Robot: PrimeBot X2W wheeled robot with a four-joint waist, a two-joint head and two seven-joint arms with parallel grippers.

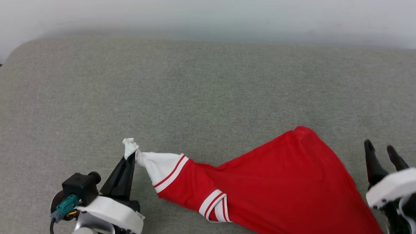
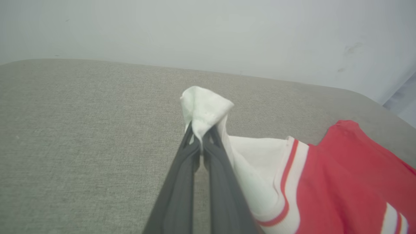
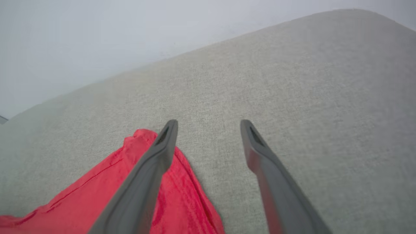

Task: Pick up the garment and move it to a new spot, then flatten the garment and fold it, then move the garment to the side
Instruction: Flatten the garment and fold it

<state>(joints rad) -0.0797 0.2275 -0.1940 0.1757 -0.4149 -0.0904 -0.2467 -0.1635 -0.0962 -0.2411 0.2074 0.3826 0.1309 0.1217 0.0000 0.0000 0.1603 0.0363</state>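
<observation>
- Left gripper (image 1: 129, 156), at the lower left of the head view, has its fingers pressed together on the bunched white tip of the shirt's sleeve (image 1: 161, 165). In its wrist view (image 2: 201, 138) a tuft of cloth pokes past the tips.
- From that pinch the shirt (image 1: 288, 189) stretches to the right, its red body spread on the grey cushion (image 1: 209, 89) with striped trim showing; its lower right part runs off the frame.
- Right gripper (image 1: 379, 146), at the lower right just beside the shirt's edge, has its fingers apart and holds nothing. In its wrist view (image 3: 209, 125) one finger crosses the red cloth (image 3: 74, 208) and the other crosses bare cushion.
- Behind the cushion stands a pale wall (image 1: 211, 13).
</observation>
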